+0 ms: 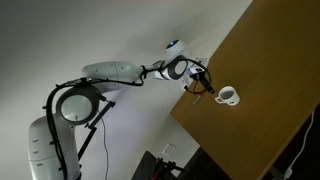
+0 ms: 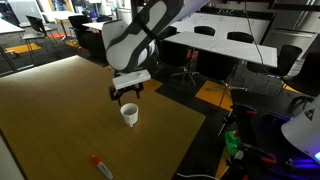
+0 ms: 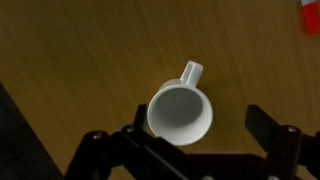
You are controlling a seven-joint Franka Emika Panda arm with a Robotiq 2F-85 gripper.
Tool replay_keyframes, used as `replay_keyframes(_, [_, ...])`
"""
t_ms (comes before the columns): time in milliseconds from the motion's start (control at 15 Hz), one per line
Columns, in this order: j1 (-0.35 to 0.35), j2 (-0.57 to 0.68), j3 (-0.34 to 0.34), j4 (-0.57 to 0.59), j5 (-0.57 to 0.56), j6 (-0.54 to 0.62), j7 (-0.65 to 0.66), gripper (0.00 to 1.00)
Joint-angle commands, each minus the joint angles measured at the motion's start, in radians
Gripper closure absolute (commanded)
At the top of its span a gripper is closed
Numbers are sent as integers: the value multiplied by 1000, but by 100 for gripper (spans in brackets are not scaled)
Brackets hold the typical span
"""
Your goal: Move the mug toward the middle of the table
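The small white mug [image 1: 227, 96] stands upright on the brown wooden table [image 1: 265, 70], near its edge on the robot's side. It also shows in an exterior view [image 2: 129, 113], on the table [image 2: 60, 120]. In the wrist view the mug [image 3: 180, 112] is seen from above, its handle pointing away from the wrist. My gripper [image 3: 199, 121] is open and hangs well above the mug. The mug is nearer one finger and is not gripped. The gripper shows in both exterior views [image 1: 201, 86] [image 2: 126, 93].
A small red-orange object [image 2: 100, 165] lies on the table well away from the mug; it also shows at the wrist view's corner [image 3: 311, 15]. The table edge [image 2: 195, 130] runs close to the mug. Office tables and chairs [image 2: 240, 45] stand beyond.
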Motion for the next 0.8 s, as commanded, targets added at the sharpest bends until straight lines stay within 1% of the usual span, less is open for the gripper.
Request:
replay_keyframes(0, [-17,-170,25,-195,18,-4,-64,0])
replay_keyframes(200, [-14,-248,27,-292,11,-6,-97,0])
replay_keyframes(267, [-4,-155,10,-182,2,-2,-59,0])
replay_keyframes(333, [-4,-170,11,-199,1,-2,-62,0])
replay_keyframes(733, [-4,-155,10,-190,1,-1,-62,0])
